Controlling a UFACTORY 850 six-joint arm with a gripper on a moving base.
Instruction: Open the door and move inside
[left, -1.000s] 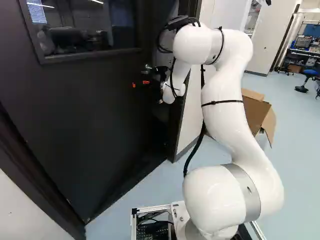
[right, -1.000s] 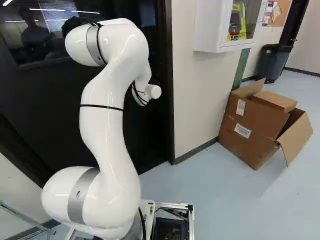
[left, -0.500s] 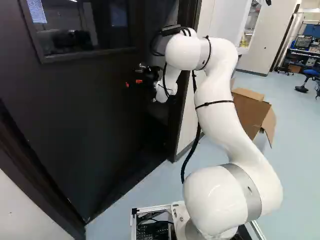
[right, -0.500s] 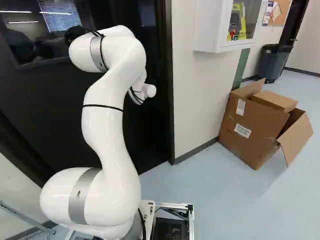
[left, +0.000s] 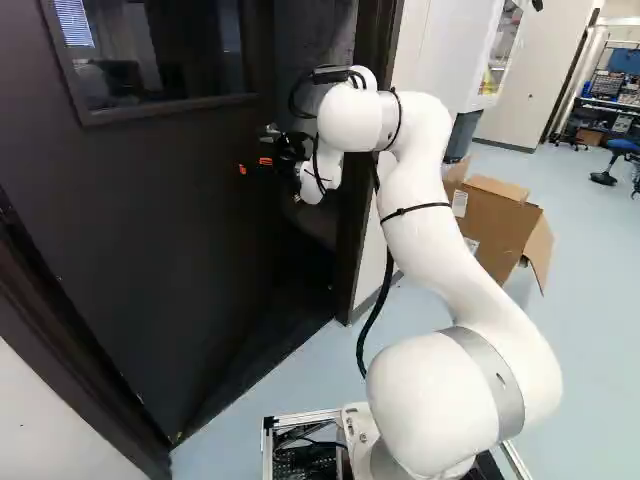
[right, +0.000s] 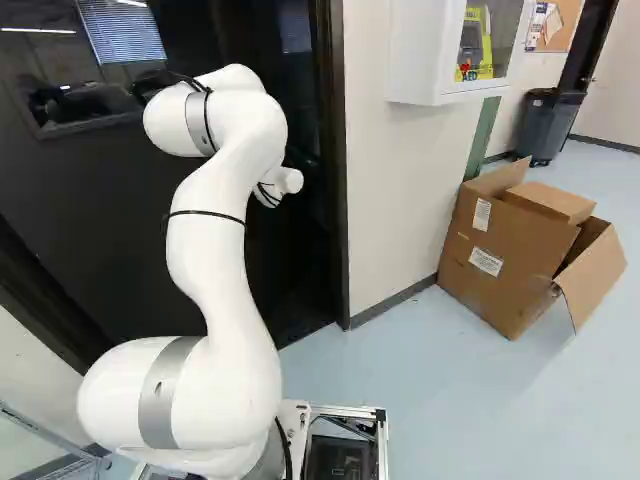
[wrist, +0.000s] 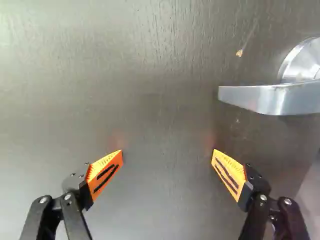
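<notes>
Left base view, door (left: 150, 220): dark, ajar, filling the left half, its window (left: 160, 60) upper left.
Door frame (left: 348, 260): upright, middle of the frame.
Arm (left: 430, 235): rising right of middle, reaching to the door's free edge; orange pads (left: 265, 161) upper middle.
Right base view, arm: left of middle, before the door; jaws hidden behind it.
Cardboard box (right: 500, 250): right, on the floor (right: 450, 400), flaps open.
Wrist view, jaws: wide apart, gripping nothing, facing the door; contact unclear.
Lever handle (wrist: 280, 97): on the door, outside the jaws, beyond one finger.
</notes>
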